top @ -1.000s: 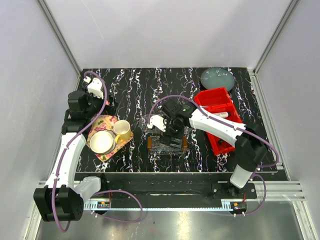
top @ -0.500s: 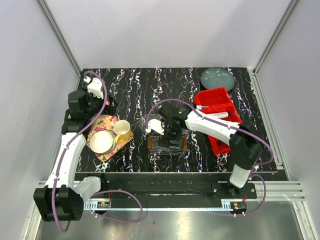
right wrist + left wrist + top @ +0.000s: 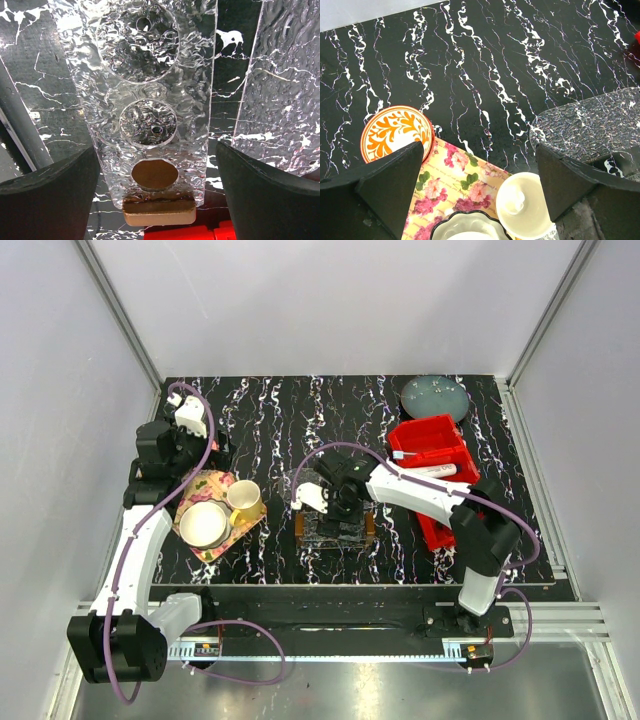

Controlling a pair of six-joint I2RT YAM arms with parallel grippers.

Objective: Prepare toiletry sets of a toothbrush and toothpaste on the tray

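- Black tabletop (image 3: 270, 420) veined with white fills the overhead view, with pale walls around it.
- At the centre of that frame sits the small rectangular clear plastic tray (image 3: 335, 536), with ribbed walls and brown end handles. The right wrist view shows only its textured plastic and 1 wooden handle, with no brush or tube visible inside.
- The right gripper (image 3: 157, 150) hangs directly over this tray, its 2 dark fingers (image 3: 50, 192) spread wide with nothing between them.
- The slim pale whitish-blue toothbrush (image 3: 412, 453) lies in the red plastic compartment bin (image 3: 432, 430), right of centre and near the bin's upper wall.
- 1 small white squeeze tube of toothpaste (image 3: 441, 470) lies just below the brush. I cannot make out a 2nd tube.
- The left gripper (image 3: 479, 155) sits at upper left, jaws apart and empty, above the flowery pink-yellow tray (image 3: 205, 483) carrying a yellow cup (image 3: 243, 500) and a white bowl (image 3: 205, 525).
- No set looks laid out yet, so the step in hand is probably fetching.
- The next move calls for the right arm to finish descending where it is and close at the clear plastic tray.
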